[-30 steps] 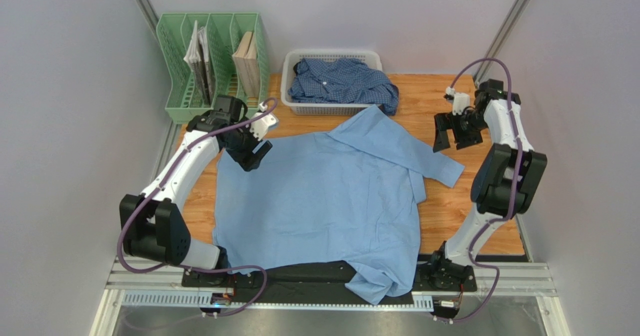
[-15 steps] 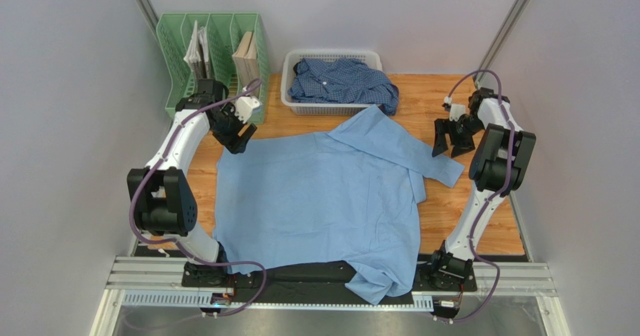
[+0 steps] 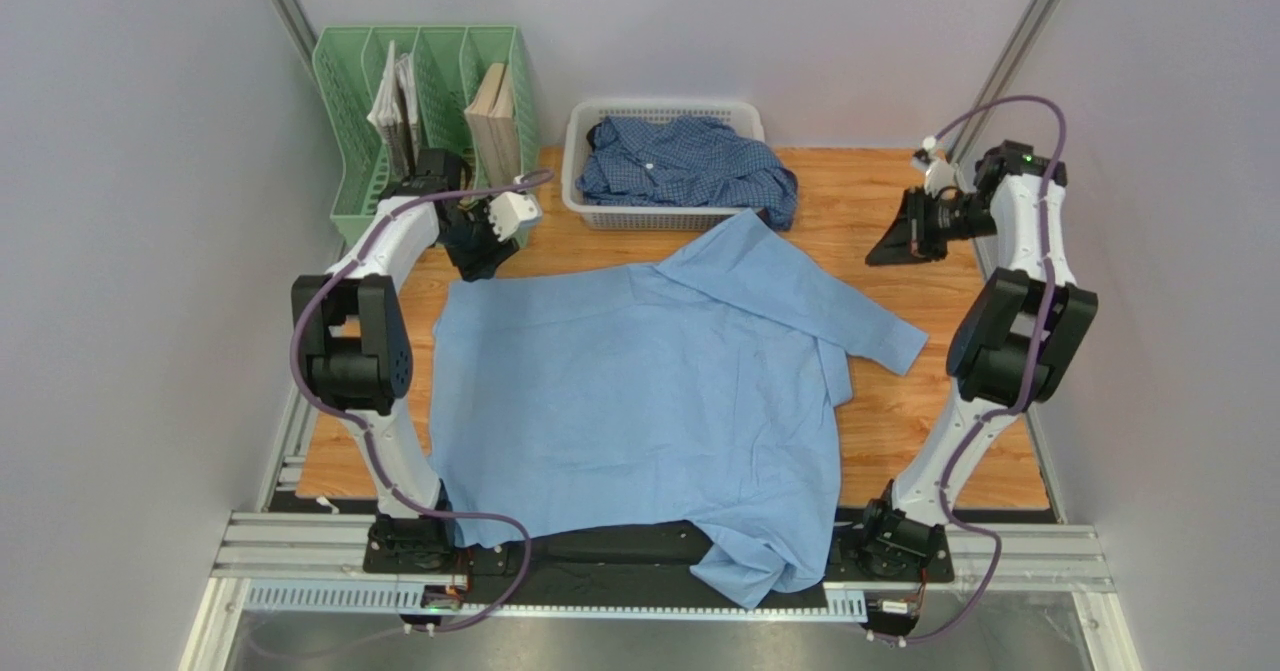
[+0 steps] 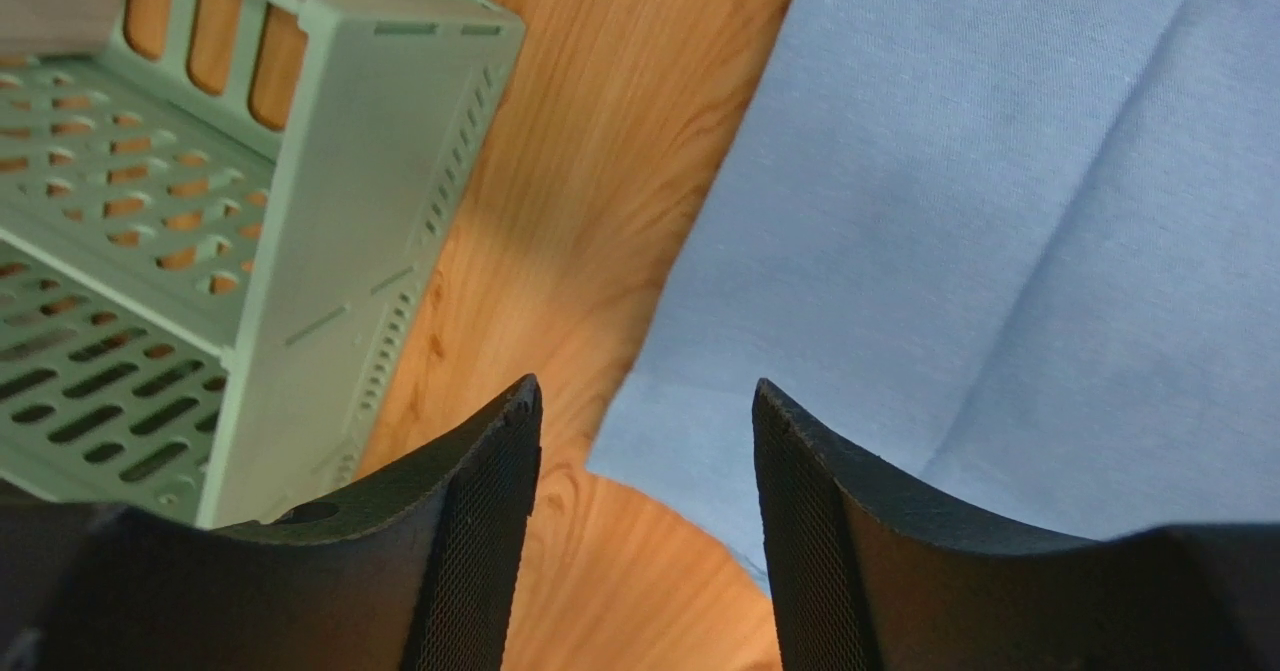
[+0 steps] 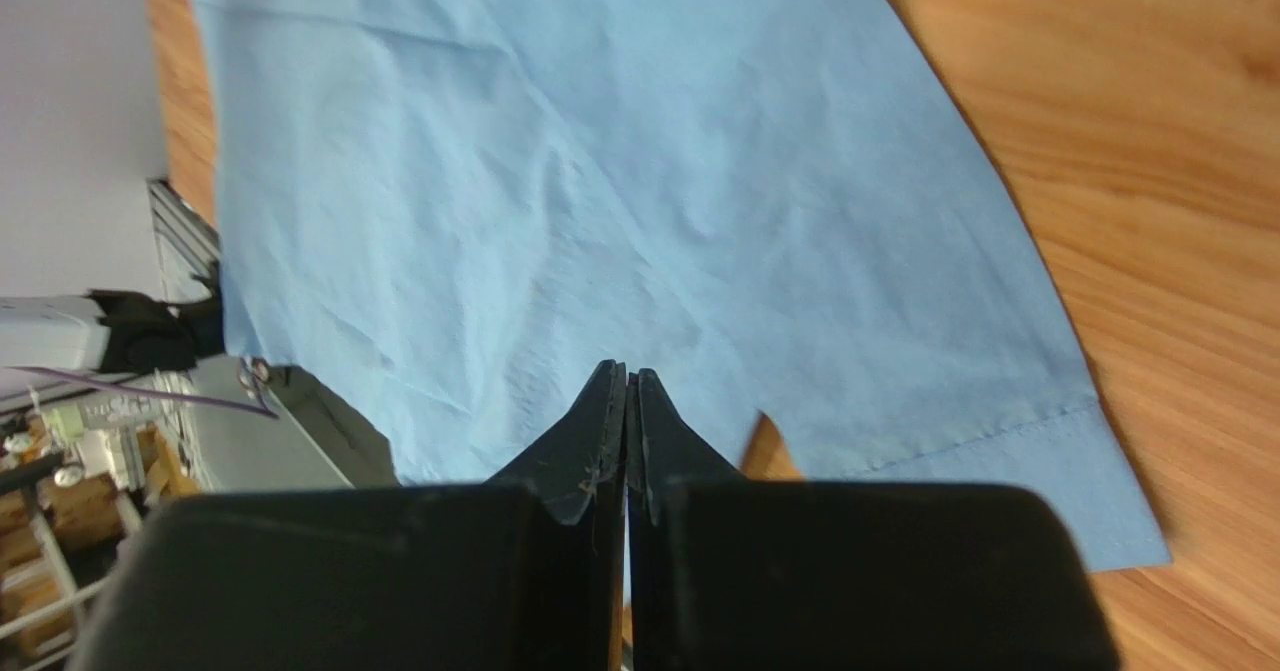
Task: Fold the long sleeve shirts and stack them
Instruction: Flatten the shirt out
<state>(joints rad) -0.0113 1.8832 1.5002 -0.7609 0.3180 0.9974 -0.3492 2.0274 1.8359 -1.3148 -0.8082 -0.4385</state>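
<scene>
Claws first: left gripper [image 4: 643, 395] has its jaws apart with nothing between them, hanging over the far-left corner of the light blue shirt [image 3: 646, 386], just beside the green file rack [image 4: 346, 191]. Right gripper [image 5: 625, 379] is pinched fully closed on nothing, up over bare wood of the table [image 3: 887, 176], apart from the sleeve [image 3: 842, 311] that's folded across the shirt's right side. That shirt lies spread flat over most of the table, one bit drooping off the near edge between the arm bases. The checked shirt [image 3: 684, 161] is bunched up in the white basket [image 3: 661, 106] at the back, and neither arm is touching it. My guess at the step: the next fold of the blue one. To do it well I'd drop the left claw straight onto that corner, stay clear of the rack, and get the right one opened and onto a matching edge so the fold goes over evenly. A one-sided pull would probably just drag the whole shirt.
</scene>
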